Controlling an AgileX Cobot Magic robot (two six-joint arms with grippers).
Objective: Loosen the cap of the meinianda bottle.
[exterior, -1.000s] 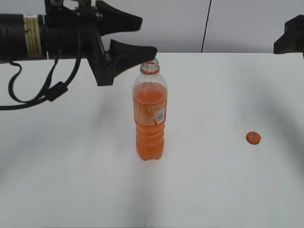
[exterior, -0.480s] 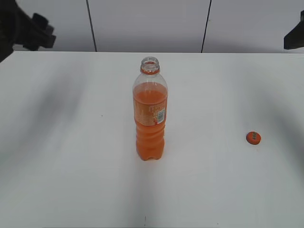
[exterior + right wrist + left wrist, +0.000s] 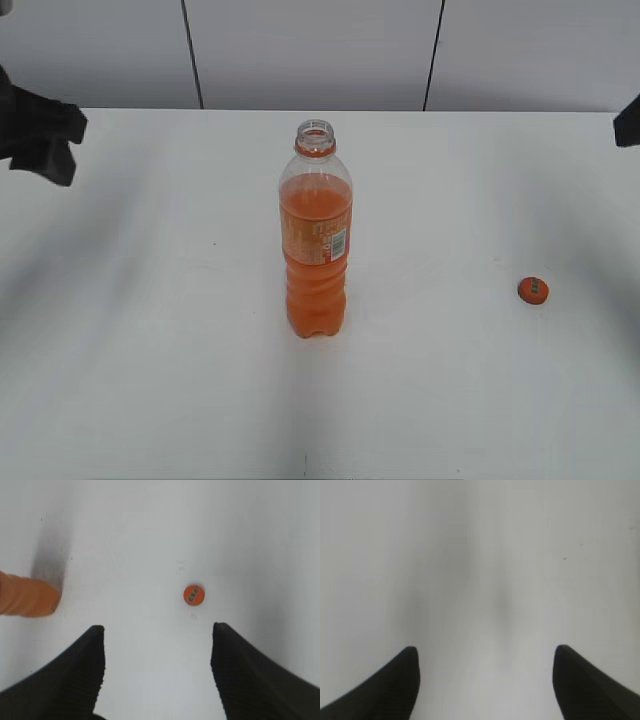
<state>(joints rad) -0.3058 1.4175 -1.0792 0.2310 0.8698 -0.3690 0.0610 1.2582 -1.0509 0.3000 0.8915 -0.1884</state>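
The meinianda bottle point(image 3: 317, 240) stands upright mid-table with orange drink inside; its neck is open, with no cap on it. Its base also shows at the left edge of the right wrist view point(image 3: 27, 597). The orange cap point(image 3: 533, 290) lies flat on the white table to the bottle's right, and shows in the right wrist view point(image 3: 193, 594) ahead of the fingers. My left gripper point(image 3: 485, 652) is open and empty over bare table; a dark part of that arm shows at the far left edge of the exterior view. My right gripper point(image 3: 157, 630) is open and empty, set back from the cap.
The white table point(image 3: 160, 330) spreads all round the bottle. A grey panelled wall point(image 3: 310, 50) runs behind the table's far edge. A dark part of the right arm point(image 3: 630, 120) shows at the far right edge.
The left arm has pulled away from the bottle's neck to the far left edge of the view. The right arm has drawn further out at the right edge. Bottle and cap have not moved.
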